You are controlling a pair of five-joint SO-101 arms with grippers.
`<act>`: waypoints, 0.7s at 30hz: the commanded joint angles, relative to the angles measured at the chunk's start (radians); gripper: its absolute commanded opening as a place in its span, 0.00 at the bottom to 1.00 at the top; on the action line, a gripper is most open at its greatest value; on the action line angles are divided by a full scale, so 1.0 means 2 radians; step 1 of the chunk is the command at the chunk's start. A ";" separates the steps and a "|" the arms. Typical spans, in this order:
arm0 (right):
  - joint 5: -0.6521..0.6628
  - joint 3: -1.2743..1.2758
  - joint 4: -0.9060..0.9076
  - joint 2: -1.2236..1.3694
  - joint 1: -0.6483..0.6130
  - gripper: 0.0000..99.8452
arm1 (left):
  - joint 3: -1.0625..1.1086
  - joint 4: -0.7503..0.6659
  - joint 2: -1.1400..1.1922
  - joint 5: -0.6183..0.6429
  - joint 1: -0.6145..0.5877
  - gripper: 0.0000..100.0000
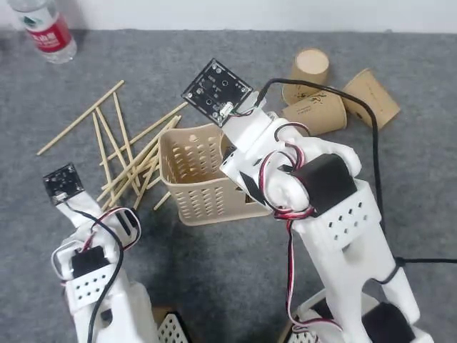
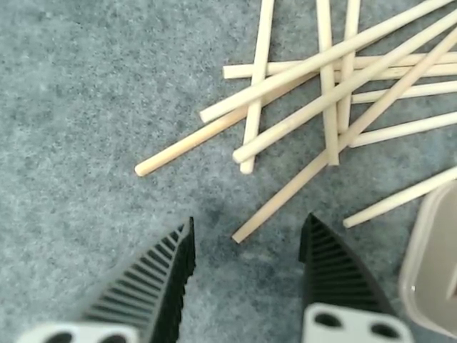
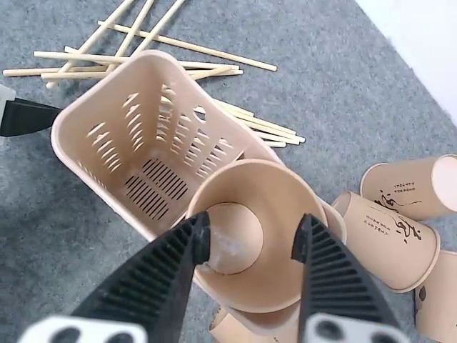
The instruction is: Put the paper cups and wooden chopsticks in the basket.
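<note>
A beige slotted basket [image 1: 193, 182] stands mid-table, and its inside [image 3: 107, 143] holds a paper cup. My right gripper [image 3: 250, 239] is open just over the mouth of this upright paper cup [image 3: 250, 271] in the basket's corner nearest the other cups. Another cup [image 3: 243, 325] peeks out beneath it. Three more paper cups [image 1: 314, 114] [image 1: 310, 68] [image 1: 371, 96] lie beyond the basket at the back right. Several wooden chopsticks [image 1: 128, 153] [image 2: 328, 93] lie scattered left of the basket. Low over the carpet my left gripper [image 2: 246, 243] is open, one chopstick end [image 2: 246, 229] between its fingers.
A plastic water bottle [image 1: 46, 32] lies at the back left corner. Grey carpet [image 1: 214, 286] covers the table, with open floor in front of the basket. A white wall edge runs along the back.
</note>
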 commanded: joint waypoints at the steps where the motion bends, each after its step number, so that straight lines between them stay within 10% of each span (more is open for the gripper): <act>1: -0.002 -0.004 0.003 -0.002 0.000 0.20 | -0.002 -0.013 -0.005 0.003 0.004 0.23; 21: -0.002 -0.004 0.003 -0.002 0.001 0.01 | -0.002 -0.013 -0.005 0.003 0.004 0.23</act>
